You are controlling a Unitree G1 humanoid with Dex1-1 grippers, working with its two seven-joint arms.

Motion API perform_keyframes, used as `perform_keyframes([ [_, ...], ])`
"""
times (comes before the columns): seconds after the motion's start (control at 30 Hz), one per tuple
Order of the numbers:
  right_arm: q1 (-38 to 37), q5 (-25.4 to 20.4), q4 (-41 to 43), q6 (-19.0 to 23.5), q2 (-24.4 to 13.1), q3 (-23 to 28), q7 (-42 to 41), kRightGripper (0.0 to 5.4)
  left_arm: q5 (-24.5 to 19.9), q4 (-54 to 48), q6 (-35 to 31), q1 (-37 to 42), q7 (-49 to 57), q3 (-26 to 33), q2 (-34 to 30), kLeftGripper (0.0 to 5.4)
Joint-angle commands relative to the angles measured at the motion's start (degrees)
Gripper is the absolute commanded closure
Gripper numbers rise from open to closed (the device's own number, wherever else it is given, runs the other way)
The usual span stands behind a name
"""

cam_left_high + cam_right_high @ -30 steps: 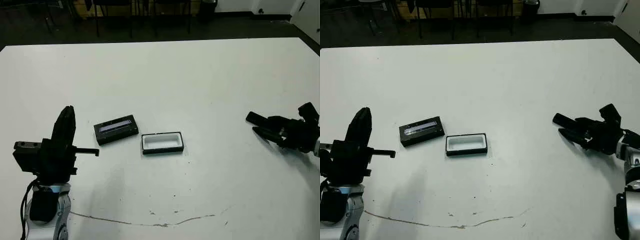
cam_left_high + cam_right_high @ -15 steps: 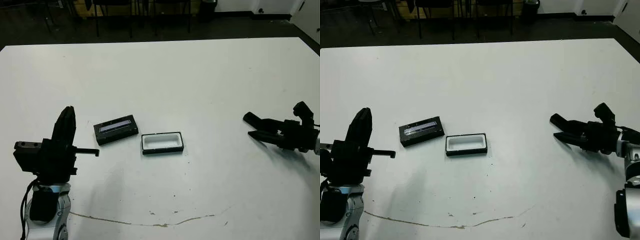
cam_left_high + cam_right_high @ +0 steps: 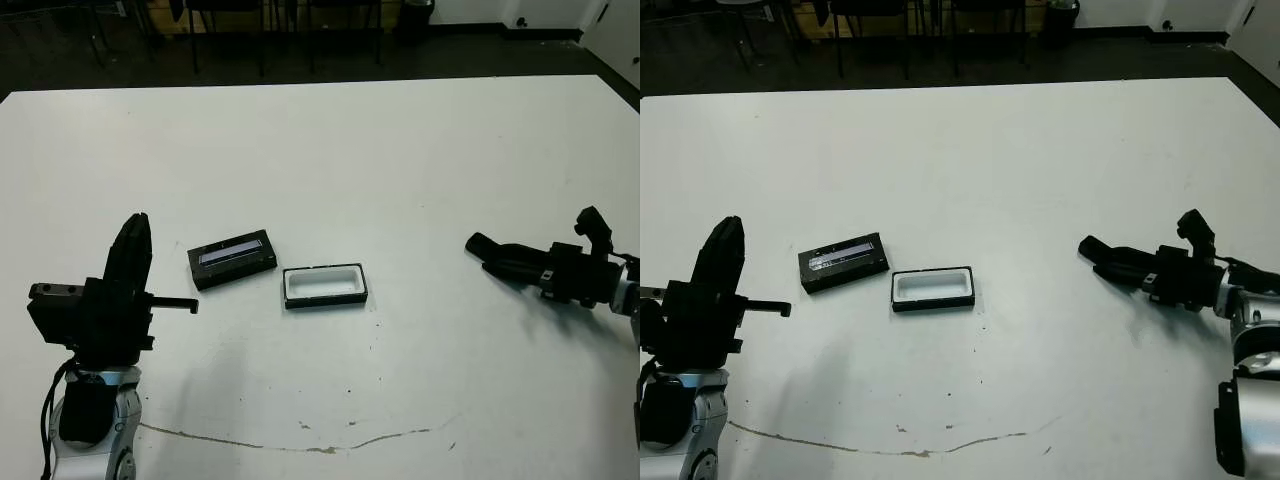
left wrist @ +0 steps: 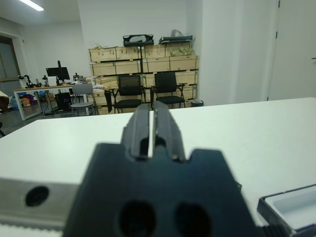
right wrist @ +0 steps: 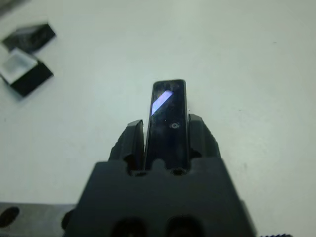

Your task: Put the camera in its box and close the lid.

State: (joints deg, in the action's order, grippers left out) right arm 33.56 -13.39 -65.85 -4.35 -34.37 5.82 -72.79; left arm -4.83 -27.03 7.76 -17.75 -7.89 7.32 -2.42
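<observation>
1. Right gripper (image 5: 168, 133): fingers clamped on the camera (image 5: 168, 118), one finger on each long side; camera projecting forward past the fingertips, held down at the worktop (image 3: 400, 150) at the right side of the scene.
2. Camera orientation: long axis in line with the fingers, free end pointing left toward the middle of the worktop; glossy face turned toward the wrist lens with a pale reflection on it.
3. Box (image 3: 325, 285): resting open on the worktop, white lining up, well apart from the camera and to its left; long axis running left to right, roughly the same heading as the held camera.
4. Lid (image 3: 232, 259): flat on the worktop just beside the box, on its far-left side; silvery-blue strip up, long axis slightly skewed, right end a little farther away.
5. Left gripper (image 3: 130, 252): raised at the near-left of the scene, empty; fingers together with only a thin slit between them in the left wrist view; nearer to the lid than to anything else.
6. Governing relation: box lies left of the camera tip, across a bare stretch of worktop; judged next requirement, a leftward carry, then lowering flat into the lining with long axes matched.
7. Risk, as a judgement: a corner catching the box wall if the headings are misaligned.
</observation>
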Motion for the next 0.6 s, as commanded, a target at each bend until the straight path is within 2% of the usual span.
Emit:
perform_keyframes([
  [0.03, -8.6, 0.6, 6.7, 5.1, 3.1, -0.3, 5.7, 4.47, -0.4, 0.9, -0.4, -2.1, -0.5, 0.2, -1.1, 5.40],
  [0.13, -11.7, 2.3, 13.0, 0.2, 4.2, -0.6, 13.1, 4.47, -0.4, 0.4, -1.2, -1.9, -0.5, 0.2, -1.0, 5.40],
  [0.17, -12.6, 1.8, 15.6, 0.7, 4.6, -0.3, 14.5, 4.47, -0.3, 0.2, -1.6, -1.9, -0.4, 0.2, -1.0, 5.40],
  [0.27, -16.0, -2.5, 30.6, 7.7, 4.9, 0.2, 15.7, 4.47, -0.4, -0.1, -2.3, -1.7, -0.5, 0.1, -1.1, 5.40],
  [0.33, -16.7, -3.5, 36.1, 10.7, 5.1, 0.2, 17.4, 4.47, -0.3, -0.2, -2.6, -1.7, -0.5, -0.1, -1.1, 5.40],
  [0.43, -11.5, -8.5, 29.7, 8.8, 8.0, 1.5, 8.4, 4.47, 0.5, -0.1, -2.6, -1.7, -0.2, -0.4, -1.1, 5.40],
  [0.47, -10.0, -9.5, 29.4, 9.7, 8.6, 1.4, 7.0, 4.47, 0.9, -0.5, -2.9, -1.9, 0.1, -0.6, -1.0, 5.40],
  [0.6, -8.4, -9.1, 39.4, 14.8, 8.2, -1.2, 8.2, 4.47, 1.7, -1.1, -3.1, -2.3, 0.6, -1.2, -0.7, 5.40],
])
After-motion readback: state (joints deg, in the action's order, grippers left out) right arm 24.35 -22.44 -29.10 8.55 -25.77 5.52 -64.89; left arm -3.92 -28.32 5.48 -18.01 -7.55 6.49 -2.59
